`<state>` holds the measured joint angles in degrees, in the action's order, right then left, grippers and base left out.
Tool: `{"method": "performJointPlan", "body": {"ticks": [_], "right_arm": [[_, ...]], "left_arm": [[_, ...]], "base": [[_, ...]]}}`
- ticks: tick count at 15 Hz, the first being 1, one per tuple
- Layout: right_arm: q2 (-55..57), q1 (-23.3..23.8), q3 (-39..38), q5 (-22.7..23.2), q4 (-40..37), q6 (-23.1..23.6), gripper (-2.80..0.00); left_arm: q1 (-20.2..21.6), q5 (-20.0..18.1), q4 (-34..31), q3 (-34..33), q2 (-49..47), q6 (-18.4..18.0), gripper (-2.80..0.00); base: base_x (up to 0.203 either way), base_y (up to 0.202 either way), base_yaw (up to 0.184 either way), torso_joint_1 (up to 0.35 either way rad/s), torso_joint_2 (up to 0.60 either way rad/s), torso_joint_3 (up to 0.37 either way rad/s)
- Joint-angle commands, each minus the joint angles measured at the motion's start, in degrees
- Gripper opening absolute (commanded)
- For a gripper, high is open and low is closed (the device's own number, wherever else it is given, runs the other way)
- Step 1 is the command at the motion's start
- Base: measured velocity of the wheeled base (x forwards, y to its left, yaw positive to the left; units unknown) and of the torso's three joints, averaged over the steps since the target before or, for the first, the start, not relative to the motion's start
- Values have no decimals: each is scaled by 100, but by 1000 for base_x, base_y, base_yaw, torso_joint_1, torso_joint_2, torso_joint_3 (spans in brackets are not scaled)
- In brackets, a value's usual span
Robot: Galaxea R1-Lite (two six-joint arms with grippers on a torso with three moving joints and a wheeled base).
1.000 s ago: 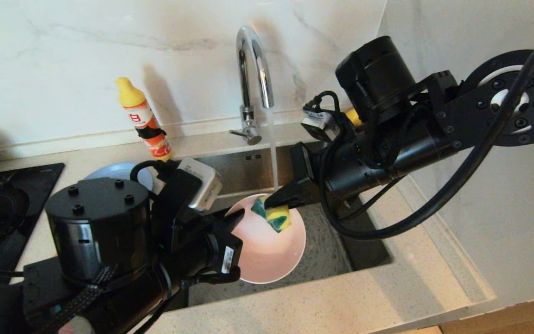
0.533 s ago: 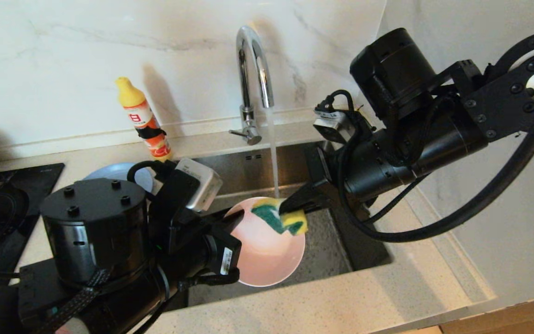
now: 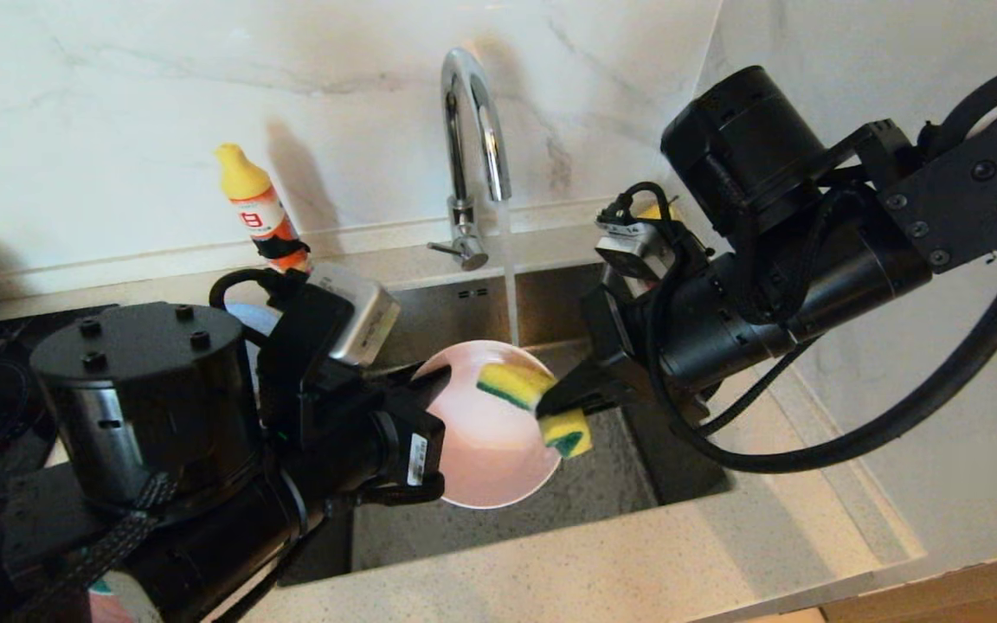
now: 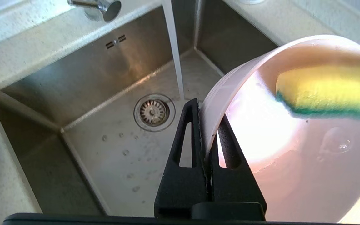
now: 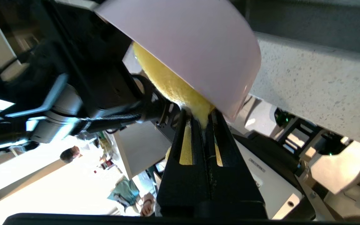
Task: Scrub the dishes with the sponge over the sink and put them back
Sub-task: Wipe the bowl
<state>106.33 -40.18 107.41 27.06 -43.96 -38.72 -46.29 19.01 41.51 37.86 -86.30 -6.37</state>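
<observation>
Left gripper (image 4: 205, 131) clamps the pale pink bowl (image 3: 490, 450) rim over the sink (image 4: 83, 81); right gripper (image 3: 550, 405) pinches the sponge (image 3: 533, 407). Advice: press green face flat, sweep inside wall.

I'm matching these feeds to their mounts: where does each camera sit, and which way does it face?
Head: on the robot's head, looking down at the sink; both arms show.
Left wrist: behind the left gripper, shut on the bowl rim, facing the drain.
Right wrist: behind the right gripper, shut on the sponge, facing back toward the robot.
All share bowl and sponge.

Left hand (image 4: 205, 131), right hand (image 5: 202, 120): both clamped.
</observation>
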Motion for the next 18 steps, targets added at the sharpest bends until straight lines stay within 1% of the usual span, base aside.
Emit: {"method": "performJointPlan", "body": {"ticks": [1,4,6,12,18], "right_arm": [[62,-59,41,18,-91,-22,-280],[72,-175,33,24,-133,-30,-280],[72,-333,26,27,-215,-39,-280],[196,-670,98,27,-255,-53,-280],[582,-675,307,18,-95,-39,-280]], "left_arm": [[23,15,24,71,-19,-4,-280],[43,24,24,72,-28,-13,-280],[67,120,24,89,-45,-5,-280],[76,130,24,186,-80,5,-280],[77,130,24,184,-36,75,-280]], "base": [[0,0,0,0,0,0],[0,0,0,0,0,0],[0,0,0,0,0,0],[0,0,0,0,0,0],[0,0,0,0,0,0]]}}
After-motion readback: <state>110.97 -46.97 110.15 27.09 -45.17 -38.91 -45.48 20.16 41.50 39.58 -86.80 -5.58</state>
